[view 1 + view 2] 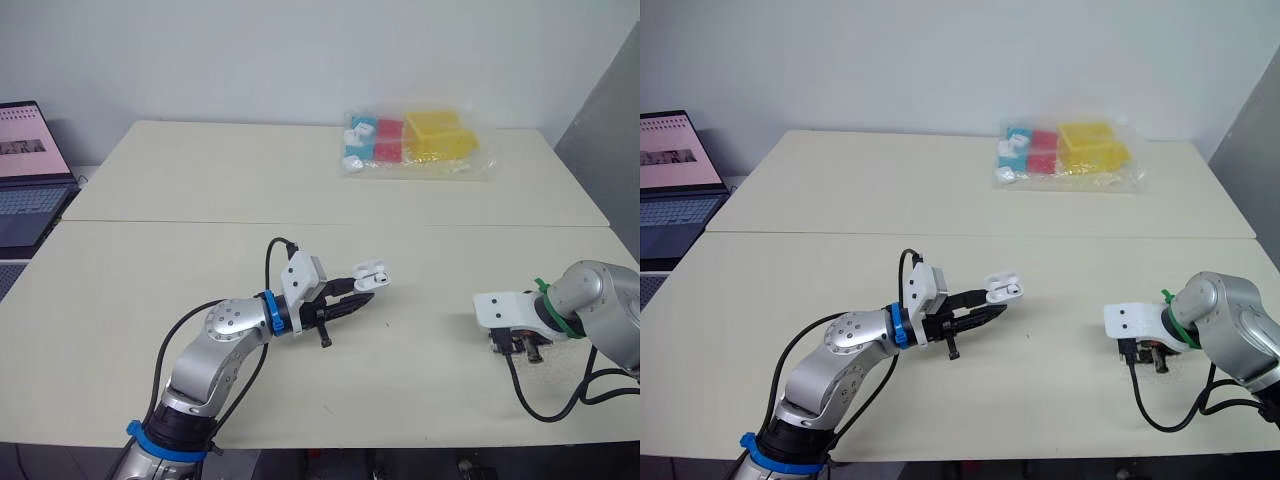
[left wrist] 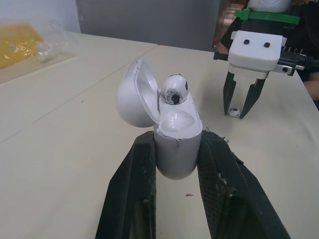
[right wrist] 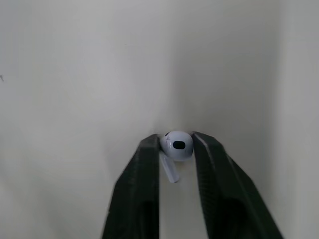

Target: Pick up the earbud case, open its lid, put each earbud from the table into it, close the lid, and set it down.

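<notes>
- Open dark laptop [image 1: 25, 170]: cut off by the frame's left edge.
- Clear plastic bag of coloured blocks [image 1: 415, 143], top centre: white pieces too small to identify.
- Seated white earbud [image 2: 174, 89]: stem hidden inside the glossy white earbud case [image 2: 174, 149].
- Loose white earbud [image 3: 177, 145], frame centre: stem partly behind the right gripper [image 3: 177, 141].

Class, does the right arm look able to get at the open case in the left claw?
Probably yes: only bare table lies between the open case, held in the left claw, and the right claw, which grips an earbud.
</notes>
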`<state>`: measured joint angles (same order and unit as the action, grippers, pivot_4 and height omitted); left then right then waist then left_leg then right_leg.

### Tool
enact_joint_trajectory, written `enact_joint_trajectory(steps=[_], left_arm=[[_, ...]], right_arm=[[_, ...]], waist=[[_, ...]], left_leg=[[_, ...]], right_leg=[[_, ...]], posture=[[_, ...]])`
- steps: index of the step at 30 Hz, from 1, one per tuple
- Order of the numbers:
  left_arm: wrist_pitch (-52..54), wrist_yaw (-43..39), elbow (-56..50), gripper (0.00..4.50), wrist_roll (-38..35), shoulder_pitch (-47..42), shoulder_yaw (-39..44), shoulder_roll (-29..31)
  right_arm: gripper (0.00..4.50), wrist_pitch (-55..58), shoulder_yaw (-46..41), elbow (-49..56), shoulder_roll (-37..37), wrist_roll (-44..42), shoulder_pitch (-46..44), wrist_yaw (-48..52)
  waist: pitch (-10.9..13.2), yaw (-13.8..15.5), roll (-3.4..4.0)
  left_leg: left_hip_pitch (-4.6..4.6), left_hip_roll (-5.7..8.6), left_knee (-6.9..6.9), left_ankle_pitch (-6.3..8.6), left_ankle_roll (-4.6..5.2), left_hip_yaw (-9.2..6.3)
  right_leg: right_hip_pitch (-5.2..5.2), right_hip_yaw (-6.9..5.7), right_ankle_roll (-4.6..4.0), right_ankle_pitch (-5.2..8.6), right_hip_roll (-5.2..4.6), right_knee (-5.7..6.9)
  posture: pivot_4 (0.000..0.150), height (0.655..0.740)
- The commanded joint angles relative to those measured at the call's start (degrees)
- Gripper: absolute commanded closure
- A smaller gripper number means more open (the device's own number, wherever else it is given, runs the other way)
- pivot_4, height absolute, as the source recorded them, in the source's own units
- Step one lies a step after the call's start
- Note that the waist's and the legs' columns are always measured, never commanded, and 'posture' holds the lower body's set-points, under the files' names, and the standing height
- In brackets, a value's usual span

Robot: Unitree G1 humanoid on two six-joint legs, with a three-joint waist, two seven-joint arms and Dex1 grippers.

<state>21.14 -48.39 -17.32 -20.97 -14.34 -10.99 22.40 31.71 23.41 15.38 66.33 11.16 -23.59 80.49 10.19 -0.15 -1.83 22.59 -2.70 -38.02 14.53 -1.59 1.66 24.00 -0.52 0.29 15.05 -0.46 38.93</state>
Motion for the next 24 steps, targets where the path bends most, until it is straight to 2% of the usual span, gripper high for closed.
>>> enact_joint_trajectory(steps=[1,8,12,14,18,21,24], left_arm=[[-1.1,-0.3,-0.9,3.72,0.0,-0.4,-0.4,0.1],[-1.3,-0.2,0.1,3.72,-0.2,-1.0,0.1,-0.2],[-1.4,0.3,0.9,3.72,-0.8,-2.3,0.6,-1.1],[-1.2,0.4,1.1,3.72,-1.1,-3.0,0.8,-1.5],[-1.6,0.1,2.2,3.72,-1.4,-4.7,1.3,-1.9],[-2.0,0.1,2.9,3.72,-1.3,-5.9,1.3,-2.3],[-2.1,0.0,3.4,3.72,-1.3,-7.1,1.3,-2.7]], right_arm=[[4.10,-0.2,-0.3,0.2,-0.1,0.2,-0.1,0.6],[4.10,2.7,-6.1,4.8,0.3,-6.2,-0.8,1.5],[4.10,16.2,-17.7,13.7,-2.1,-19.0,-0.8,0.6],[4.10,24.0,-23.3,17.9,-6.6,-25.9,-1.5,-1.8],[4.10,38.3,-32.8,24.7,-20.2,-36.4,-4.2,-11.2],[4.10,41.5,-39.1,27.6,-33.2,-41.7,-5.1,-20.2],[4.10,40.2,-39.3,30.7,-41.6,-41.9,-4.2,-29.8]], waist=[[0.0,0.0,0.00],[0.0,0.0,0.01],[0.0,0.0,0.00],[0.0,0.1,-0.03],[0.0,0.0,-0.03],[0.0,0.1,-0.02],[0.0,0.0,-0.02]], left_leg=[[0.00,0.00,0.00,0.00,0.00,0.00],[0.01,0.00,0.01,0.00,0.00,0.00],[0.03,-0.01,0.01,0.00,0.00,-0.03],[0.03,0.00,0.01,0.00,0.00,-0.07],[0.03,-0.01,-0.02,0.00,0.00,-0.08],[0.02,-0.02,-0.04,-0.01,-0.01,-0.13],[0.10,0.00,-0.02,-0.01,-0.01,-0.13]], right_leg=[[0.00,0.00,0.00,0.00,0.00,0.00],[0.02,0.01,0.00,0.00,0.00,0.00],[0.01,-0.02,0.00,0.00,0.02,0.02],[-0.01,-0.04,0.00,0.00,0.01,0.01],[-0.03,-0.02,0.00,-0.01,0.02,0.03],[-0.05,-0.08,-0.01,-0.02,0.05,0.06],[0.00,-0.06,-0.01,-0.02,0.03,0.04]], posture=[[0.150,0.7378],[0.150,0.7378],[0.150,0.7378],[0.150,0.7378],[0.150,0.7378],[0.150,0.7378],[0.150,0.7378]])
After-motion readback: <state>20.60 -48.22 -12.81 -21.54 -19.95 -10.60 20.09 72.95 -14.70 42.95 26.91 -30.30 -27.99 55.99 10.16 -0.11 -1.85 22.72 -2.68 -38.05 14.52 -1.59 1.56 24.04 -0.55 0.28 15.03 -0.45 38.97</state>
